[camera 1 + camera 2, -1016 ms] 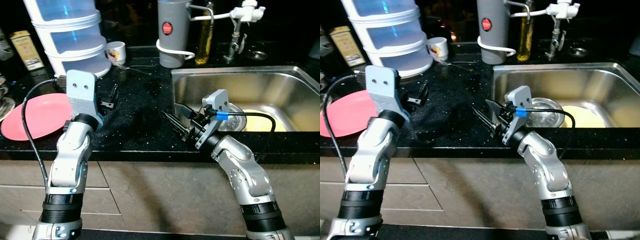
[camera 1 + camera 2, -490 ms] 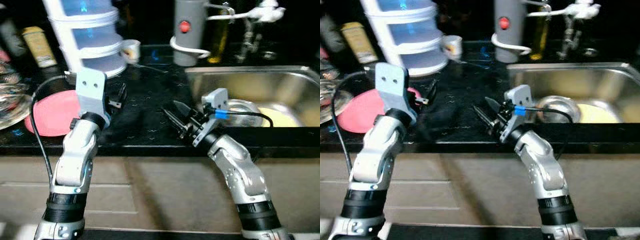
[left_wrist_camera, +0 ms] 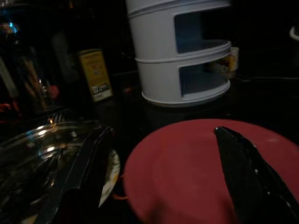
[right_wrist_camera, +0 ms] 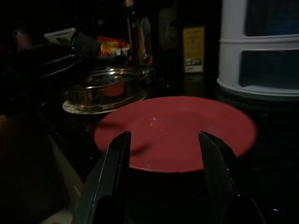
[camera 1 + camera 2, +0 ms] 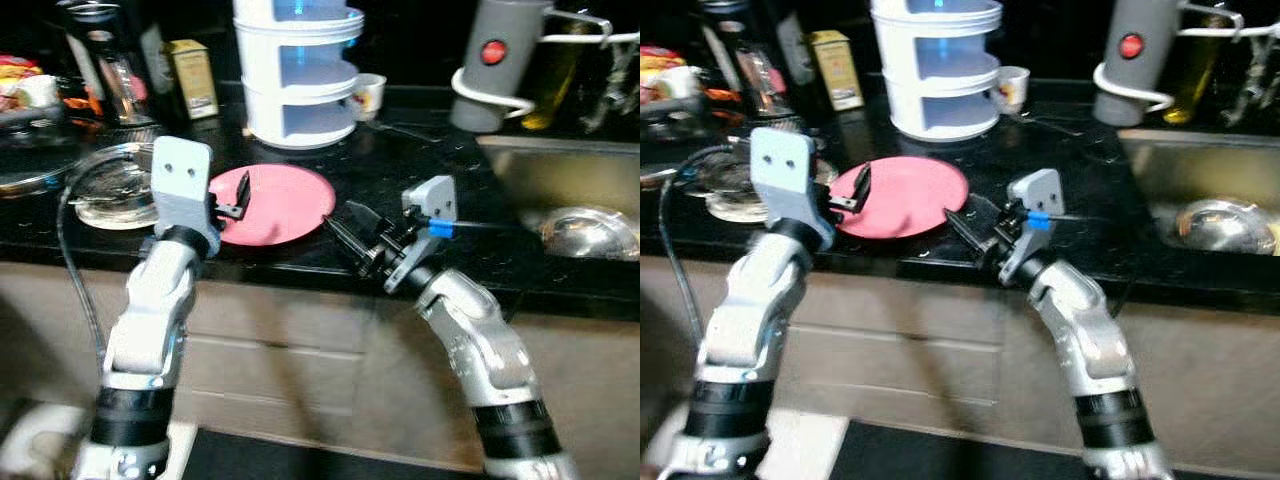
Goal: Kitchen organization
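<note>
Lying flat on the black worktop (image 5: 400, 180), the red plate (image 5: 275, 190) sits between both released end effectors; left end effector (image 5: 236, 198) overhangs its near rim, right end effector (image 5: 352, 232) faces it just beside.

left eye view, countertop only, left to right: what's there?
Glass dish → pink plate → white tiered container → small cup → grey kettle → sink with a metal bowl.
</note>
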Available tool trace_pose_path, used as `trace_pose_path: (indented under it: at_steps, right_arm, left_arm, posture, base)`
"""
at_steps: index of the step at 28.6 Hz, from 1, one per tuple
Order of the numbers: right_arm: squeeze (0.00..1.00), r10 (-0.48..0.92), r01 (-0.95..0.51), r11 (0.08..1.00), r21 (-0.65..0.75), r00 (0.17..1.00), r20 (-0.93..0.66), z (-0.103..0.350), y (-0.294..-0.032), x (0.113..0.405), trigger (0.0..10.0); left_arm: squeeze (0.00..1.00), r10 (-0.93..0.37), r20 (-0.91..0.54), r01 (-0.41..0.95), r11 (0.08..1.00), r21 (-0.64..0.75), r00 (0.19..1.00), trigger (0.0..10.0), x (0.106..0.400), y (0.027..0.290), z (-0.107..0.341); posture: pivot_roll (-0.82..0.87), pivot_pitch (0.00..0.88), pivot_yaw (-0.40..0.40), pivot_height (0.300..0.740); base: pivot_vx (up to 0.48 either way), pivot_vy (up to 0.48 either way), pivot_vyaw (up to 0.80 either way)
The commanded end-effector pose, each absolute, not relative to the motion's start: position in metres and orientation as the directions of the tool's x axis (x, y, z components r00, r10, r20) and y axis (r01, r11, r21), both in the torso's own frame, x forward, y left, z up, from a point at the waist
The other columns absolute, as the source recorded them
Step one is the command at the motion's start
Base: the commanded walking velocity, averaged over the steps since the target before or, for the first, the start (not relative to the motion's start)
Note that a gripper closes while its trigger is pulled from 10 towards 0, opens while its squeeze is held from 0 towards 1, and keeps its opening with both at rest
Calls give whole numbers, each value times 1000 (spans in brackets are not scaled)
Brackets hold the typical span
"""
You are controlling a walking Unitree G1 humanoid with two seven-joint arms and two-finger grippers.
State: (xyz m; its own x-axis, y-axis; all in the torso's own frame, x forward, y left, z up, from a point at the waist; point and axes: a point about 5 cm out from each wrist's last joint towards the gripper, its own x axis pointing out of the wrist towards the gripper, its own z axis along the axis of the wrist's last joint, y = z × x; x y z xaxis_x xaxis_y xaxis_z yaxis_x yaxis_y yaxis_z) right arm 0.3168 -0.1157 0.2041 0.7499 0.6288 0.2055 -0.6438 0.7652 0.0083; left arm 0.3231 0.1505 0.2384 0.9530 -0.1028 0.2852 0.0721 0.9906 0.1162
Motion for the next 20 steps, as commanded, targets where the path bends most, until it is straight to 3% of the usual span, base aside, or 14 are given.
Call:
trace_pose_path:
  at_steps: [1,11,20]
  right_arm:
    - [0,625,-641,768,6,750,214,206,-117,317,10000]
    - [0,631,-646,763,0,746,212,206,-118,316,10000]
    - [0,640,-653,757,-7,740,207,206,-117,316,10000]
  left_arm:
    - [0,-118,270,87,988,124,956,10000,321,148,236]
    - [0,-135,267,106,987,119,954,10000,320,145,236]
    - [0,-74,288,50,995,89,955,10000,320,155,239]
  posture:
    - [32,17,18,740]
    - [27,13,15,740]
    - [26,9,13,740]
  base:
    - [0,0,0]
    - [0,-463,0]
    - [0,0,0]
